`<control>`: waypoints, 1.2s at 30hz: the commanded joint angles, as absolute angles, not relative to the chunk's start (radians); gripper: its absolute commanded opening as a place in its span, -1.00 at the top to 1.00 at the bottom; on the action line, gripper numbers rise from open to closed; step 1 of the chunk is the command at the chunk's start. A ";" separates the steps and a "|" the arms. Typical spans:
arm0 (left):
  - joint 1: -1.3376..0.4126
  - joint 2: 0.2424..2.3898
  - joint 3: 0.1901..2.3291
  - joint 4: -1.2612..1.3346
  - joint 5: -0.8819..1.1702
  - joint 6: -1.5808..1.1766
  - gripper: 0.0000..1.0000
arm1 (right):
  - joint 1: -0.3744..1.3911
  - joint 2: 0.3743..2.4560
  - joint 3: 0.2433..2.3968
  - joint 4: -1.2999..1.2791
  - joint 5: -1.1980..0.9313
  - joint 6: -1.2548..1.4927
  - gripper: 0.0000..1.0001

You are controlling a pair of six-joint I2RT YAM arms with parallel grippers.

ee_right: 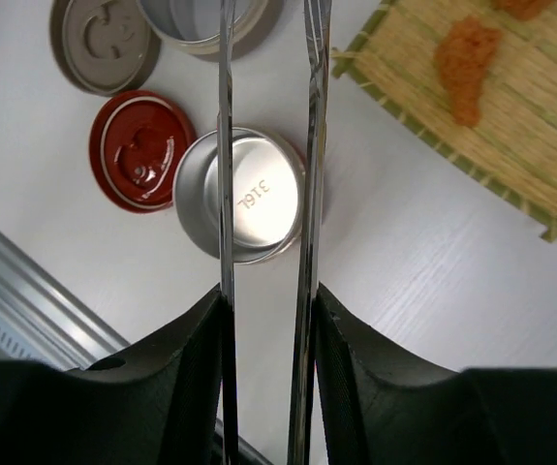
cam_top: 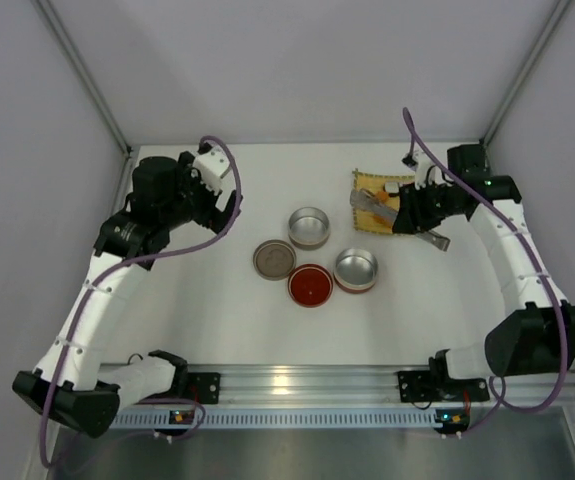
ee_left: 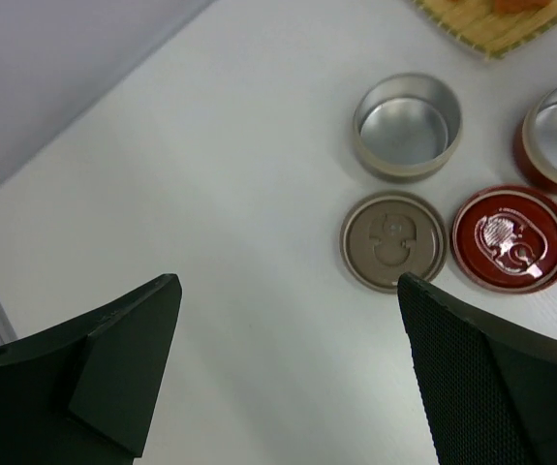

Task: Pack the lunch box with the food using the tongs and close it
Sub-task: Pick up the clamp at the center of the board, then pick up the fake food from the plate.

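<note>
Top view, L to R. Left gripper sits upper left of frame, claw spread wide, holding nothing, well apart from the dishes. It's prob. parked clear of the work.

Centre: the lunch box lies in four parts:
- round steel tin w/ beige rim
- flat beige round lid
- red round lid
- round steel tin w/ red base

Both tins are open & empty, lids off beside them, so food can go straight in.

Right of centre: yellow woven mat carries the food. Right wrist view shows one orange-brown fried piece lying on it, another cut off at the top edge. Sushi rolls are too small to make out.

Right gripper pinches the long slim silver metal tongs across both arms. The arms run up the frame over the red-based tin, tips out of shot. They stand apart w/ nothing seen btwn them.

Judgement: packing not begun; next, bring the tips onto the mat.
</note>
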State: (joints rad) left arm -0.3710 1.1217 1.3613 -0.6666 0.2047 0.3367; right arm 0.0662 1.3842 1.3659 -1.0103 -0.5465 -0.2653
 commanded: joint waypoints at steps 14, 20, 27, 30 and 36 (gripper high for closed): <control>-0.181 1.121 1.115 -0.637 0.348 0.186 -0.97 | 0.041 1.442 1.489 -0.997 -0.244 -0.311 0.14; -0.181 1.150 1.149 -0.736 0.486 0.284 -0.97 | 0.041 1.482 1.529 -1.048 -0.271 -0.442 0.07; -0.179 1.170 1.157 -0.753 0.531 0.293 -0.97 | 0.041 1.526 1.506 -1.042 -0.233 -0.500 -0.02; -0.181 1.183 1.157 -0.755 0.534 0.298 -0.97 | 0.040 1.545 1.497 -1.019 -0.221 -0.514 -0.02; -0.181 1.206 1.170 -0.758 0.546 0.304 -0.96 | 0.040 1.582 1.500 -1.002 -0.203 -0.555 0.00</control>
State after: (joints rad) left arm -0.1848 1.1999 1.1297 -0.7624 0.5091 0.2874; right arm 0.0536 1.5688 1.4754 -1.0351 -0.2176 -0.5114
